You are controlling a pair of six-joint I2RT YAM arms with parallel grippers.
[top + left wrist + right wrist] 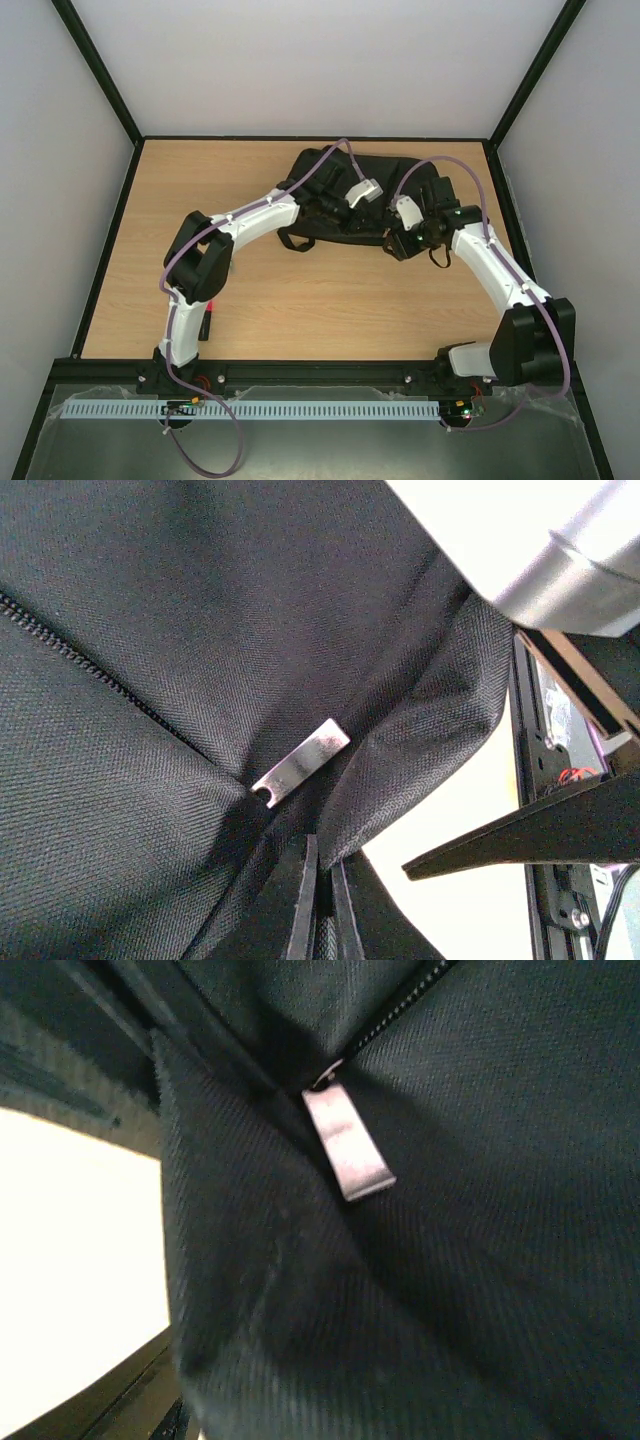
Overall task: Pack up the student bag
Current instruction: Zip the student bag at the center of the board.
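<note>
The student bag (372, 185) is laid at the far side, slightly right of centre on the table (280, 300). The left gripper (322, 900) is pressed together, seemingly on a fabric fold, and the zip pull (300, 763) is seen just beyond its tips, slanting up-right. For the right gripper (402, 243), the finger spread cannot be told

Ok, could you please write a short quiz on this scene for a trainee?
1. True or false: the student bag lies at the near edge of the table.
2. The zip pull in the left wrist view is: A) flat silver metal, B) red plastic, C) a knotted cord.
3. Which gripper is pinched shut on a fold of the bag's fabric?
Key: 1 false, it lies at the far side; 2 A; 3 the left gripper.
</note>
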